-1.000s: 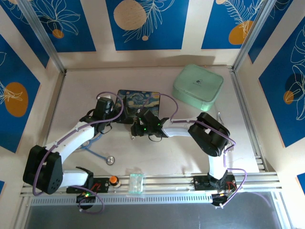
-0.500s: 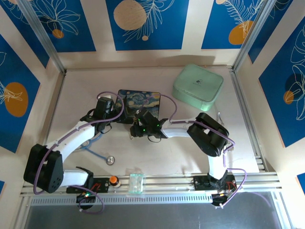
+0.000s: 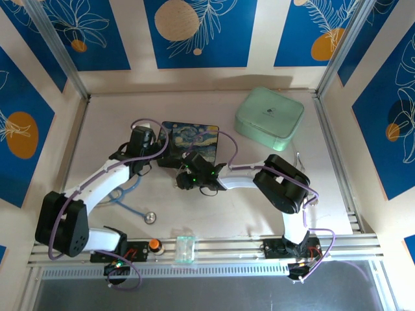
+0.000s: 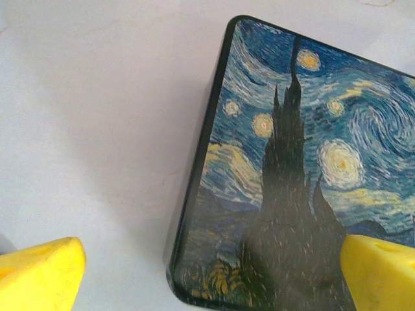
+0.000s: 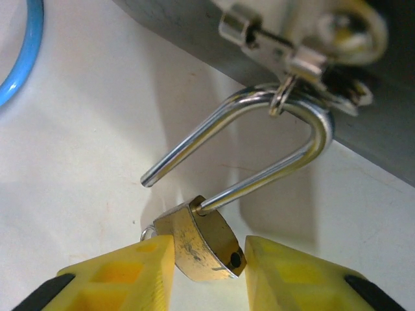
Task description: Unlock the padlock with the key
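The small brass padlock (image 5: 201, 243) hangs by its silver shackle (image 5: 259, 179) from the ring of the tin's clasp (image 5: 292, 61). One shackle leg is out of the body, its free end in the air. My right gripper (image 5: 207, 259) is part open around the brass body, a yellow finger (image 5: 130, 272) on each side. A tiny silver loop (image 5: 148, 231) peeks out behind the body; the key itself is hidden. My left gripper (image 4: 207, 278) stands open over the near left corner of the dark blue painted tin (image 4: 292, 162). From above, both grippers meet at the tin (image 3: 194, 137).
A mint-green case (image 3: 269, 118) sits at the back right. A round silver disc (image 3: 150, 218) with blue tubing (image 3: 124, 194) lies on the left front; the tubing (image 5: 26, 52) also curves past the left wrist. A small clear box (image 3: 186, 248) stands on the front rail.
The right gripper has shifted slightly left and toward the front along the tin's near side. The left wrist has edged a little toward the back.
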### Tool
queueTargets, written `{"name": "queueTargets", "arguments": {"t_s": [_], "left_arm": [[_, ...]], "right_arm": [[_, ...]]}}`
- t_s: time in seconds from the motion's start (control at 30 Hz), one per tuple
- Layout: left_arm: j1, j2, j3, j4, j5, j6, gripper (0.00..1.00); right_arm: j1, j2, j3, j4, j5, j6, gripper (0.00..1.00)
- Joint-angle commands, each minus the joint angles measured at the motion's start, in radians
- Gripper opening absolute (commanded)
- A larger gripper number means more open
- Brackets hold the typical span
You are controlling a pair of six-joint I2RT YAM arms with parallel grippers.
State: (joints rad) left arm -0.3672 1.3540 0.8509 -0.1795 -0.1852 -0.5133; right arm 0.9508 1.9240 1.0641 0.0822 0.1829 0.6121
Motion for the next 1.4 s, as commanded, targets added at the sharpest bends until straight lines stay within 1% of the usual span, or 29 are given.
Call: {"name": "queueTargets", "arguments": {"t_s": [0.0,0.07,0.2,0.27,0.33,0.47,0.57,0.67,0.77,0.87,0.97,1.07,1.1,1.13,1.2,1.3,1.37], "left_arm": [[0.020,0.038,0.051,0.026,-0.008,0.027,1.00],[0.023,0.063,0.063,0.035,-0.020,0.037,1.00],[0.028,0.093,0.085,0.042,-0.033,0.044,1.00],[0.028,0.101,0.092,0.048,-0.031,0.044,0.99],[0.030,0.106,0.097,0.049,-0.033,0.048,1.00],[0.032,0.111,0.107,0.046,-0.039,0.057,1.00],[0.035,0.117,0.112,0.044,-0.043,0.066,1.00],[0.038,0.127,0.118,0.044,-0.049,0.077,1.00],[0.040,0.150,0.126,0.052,-0.075,0.096,1.00],[0.048,0.195,0.131,0.072,-0.093,0.114,1.00],[0.048,0.221,0.118,0.102,-0.074,0.124,1.00],[0.050,0.235,0.109,0.114,-0.041,0.122,1.00],[0.050,0.234,0.099,0.125,-0.028,0.121,0.97],[0.049,0.232,0.092,0.132,-0.021,0.116,0.94],[0.047,0.229,0.082,0.122,-0.012,0.104,0.87],[0.044,0.214,0.055,0.121,0.012,0.075,0.77],[0.037,0.201,0.033,0.121,0.030,0.063,0.72]], "right_arm": [[-0.010,0.053,-0.020,-0.116,0.015,0.059,0.33],[-0.017,0.058,-0.013,-0.125,0.010,0.070,0.35],[-0.008,0.054,0.003,-0.128,0.006,0.077,0.49],[0.004,0.056,0.020,-0.135,0.018,0.083,0.54],[0.014,0.073,0.051,-0.160,0.044,0.092,0.56],[0.019,0.128,0.113,-0.251,0.106,0.115,0.55],[0.016,0.148,0.110,-0.254,0.118,0.127,0.55],[0.012,0.147,0.088,-0.212,0.099,0.124,0.48],[0.002,0.138,0.067,-0.163,0.061,0.134,0.37],[-0.002,0.137,0.063,-0.159,0.052,0.143,0.31],[-0.005,0.124,0.041,-0.140,0.032,0.152,0.26],[-0.025,0.089,-0.015,-0.080,-0.031,0.185,0.23],[-0.034,0.075,-0.043,-0.047,-0.056,0.203,0.21],[-0.044,0.066,-0.067,-0.013,-0.083,0.215,0.16],[-0.076,0.052,-0.122,0.073,-0.155,0.253,0.12],[-0.116,0.037,-0.203,0.207,-0.225,0.307,0.11],[-0.130,0.016,-0.248,0.252,-0.229,0.323,0.11]]}}
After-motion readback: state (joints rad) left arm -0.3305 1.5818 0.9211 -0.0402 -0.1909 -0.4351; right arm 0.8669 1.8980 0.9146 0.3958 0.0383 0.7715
